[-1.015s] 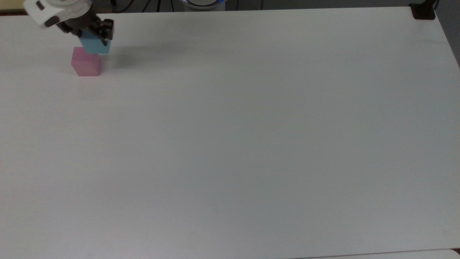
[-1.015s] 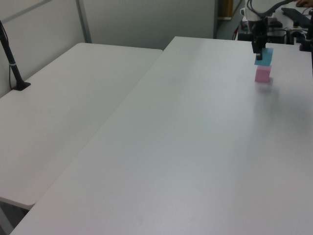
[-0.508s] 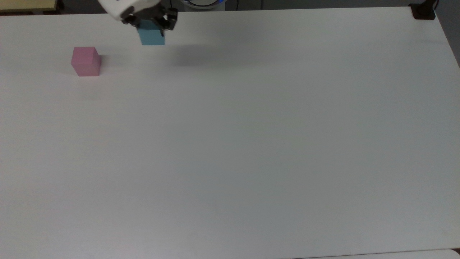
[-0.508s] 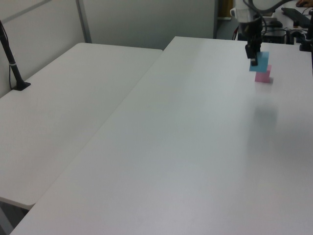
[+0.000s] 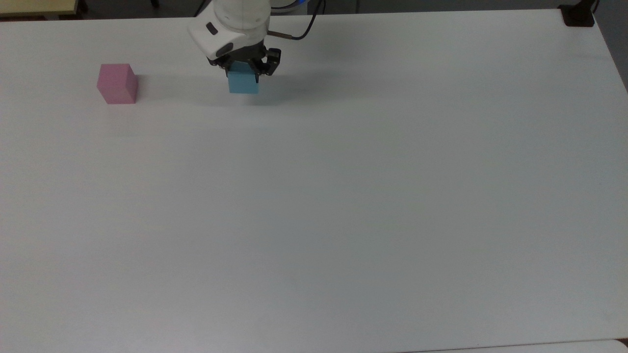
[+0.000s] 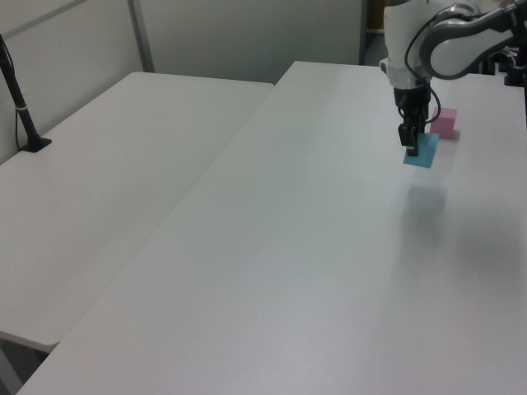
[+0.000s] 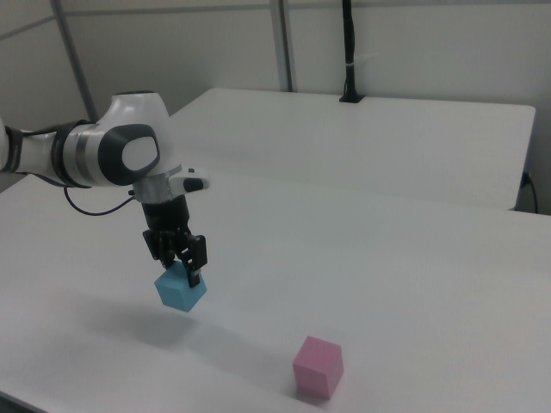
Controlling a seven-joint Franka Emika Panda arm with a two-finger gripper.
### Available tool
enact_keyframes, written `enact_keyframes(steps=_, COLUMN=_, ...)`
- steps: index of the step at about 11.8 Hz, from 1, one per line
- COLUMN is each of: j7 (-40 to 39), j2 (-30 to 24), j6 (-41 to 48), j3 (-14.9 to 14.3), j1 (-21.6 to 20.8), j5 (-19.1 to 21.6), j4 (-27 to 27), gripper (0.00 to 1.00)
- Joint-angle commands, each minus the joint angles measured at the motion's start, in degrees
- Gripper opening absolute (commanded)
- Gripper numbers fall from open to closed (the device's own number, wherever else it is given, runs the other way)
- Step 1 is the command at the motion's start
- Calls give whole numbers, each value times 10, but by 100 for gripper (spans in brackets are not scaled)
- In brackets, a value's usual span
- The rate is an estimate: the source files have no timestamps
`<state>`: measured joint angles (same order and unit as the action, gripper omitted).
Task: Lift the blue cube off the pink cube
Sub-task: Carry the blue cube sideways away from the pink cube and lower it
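My gripper [image 5: 244, 73] [image 6: 412, 146] [image 7: 181, 274] is shut on the blue cube [image 5: 243, 84] [image 6: 422, 152] [image 7: 180, 292], holding it a little above the table. The right view shows the cube's shadow on the table below it. The pink cube [image 5: 117, 84] [image 6: 445, 122] [image 7: 318, 366] stands alone on the white table [image 5: 343, 196], well to the top view's left of the blue cube, with nothing on top of it.
A second white table [image 6: 107, 189] adjoins this one on the left view's left, with a black post [image 6: 20, 107] on it. A dark clamp base [image 5: 578, 14] sits at the top view's upper right corner. The arm's white body [image 5: 235, 24] reaches in from the top edge.
The gripper has carried the blue cube off the pink cube, first up and to the top view's right, then further right and lower toward the table. The pink cube has stayed put.
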<state>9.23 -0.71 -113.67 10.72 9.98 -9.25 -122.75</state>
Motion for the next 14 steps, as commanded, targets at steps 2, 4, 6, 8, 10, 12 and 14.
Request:
enact_keyframes(steps=2, j7=18, j2=20, j6=-39, j3=-1, j1=-24, j5=0, j4=-11, gripper=41)
enact_keyframes(steps=4, j7=27, j2=45, j6=-72, j3=-1, j1=-33, j5=2, j4=-11, gripper=41)
enact_keyframes(steps=6, j7=31, j2=62, j6=-94, j3=-1, j1=-34, j5=3, j4=-6, gripper=41)
enact_keyframes(steps=8, j7=32, j2=77, j6=-97, j3=-1, j1=-34, j5=4, j4=-6, gripper=43)
enact_keyframes(steps=10, j7=51, j2=83, j6=-111, j3=-1, j1=-33, j5=4, j4=-6, gripper=78)
enact_keyframes(steps=12, j7=54, j2=83, j6=-107, j3=-1, j1=-33, j5=4, j4=-5, gripper=100)
enact_keyframes(steps=14, j7=75, j2=82, j6=-101, j3=-2, j1=-33, j5=4, j4=10, gripper=100)
